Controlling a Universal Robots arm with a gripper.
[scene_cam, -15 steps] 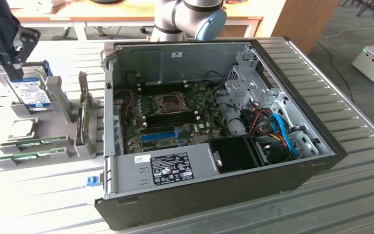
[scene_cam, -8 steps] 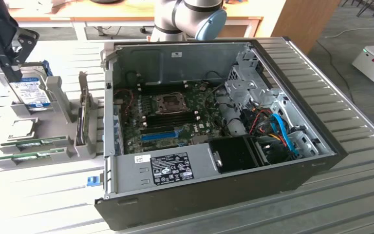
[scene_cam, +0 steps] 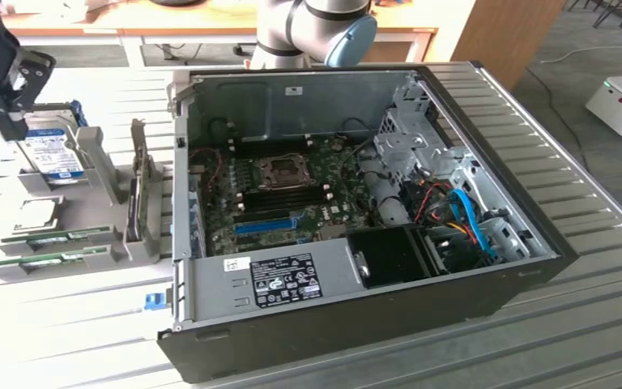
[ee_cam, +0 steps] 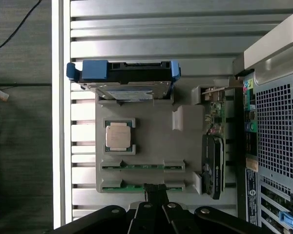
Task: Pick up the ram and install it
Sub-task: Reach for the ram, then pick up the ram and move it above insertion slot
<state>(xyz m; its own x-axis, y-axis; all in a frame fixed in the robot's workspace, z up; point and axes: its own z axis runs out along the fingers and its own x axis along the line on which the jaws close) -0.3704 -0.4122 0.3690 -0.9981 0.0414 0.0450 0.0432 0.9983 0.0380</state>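
Claw (scene_cam: 6,113) hangs well above the grey tray (scene_cam: 100,158) at the exterior view's left, pointing straight down at the tabletop (scene_cam: 74,340). I cannot tell whether it is open or closed, but it carries nothing green. The ram (scene_cam: 52,261) lies edge-up in the tray's outermost slot, the one farthest from the drive (scene_cam: 52,150). The second stick (scene_cam: 61,237) sits just beside it in the next slot. In the wrist view the claw (ee_cam: 156,189) lines up over the ram (ee_cam: 124,187), near its middle, so this is probably the stick meant, though the two look alike.

The step in hand is the pick-up, and nothing is grasped yet. To do it well, the claw should come down plumb on the ram's middle and close across the thin board, not along it. It must stay clear of the second stick (ee_cam: 136,166) and of the slot's end blocks. A level grip matters, since a tilted stick would bind in the slot.

From its joints behind the open case (scene_cam: 343,332), the arm (scene_cam: 311,28) reaches across to the tray side. The wrist is held vertical, so its camera looks flat down on the tray (ee_cam: 151,141), the CPU (ee_cam: 119,136) and the card (ee_cam: 214,165).
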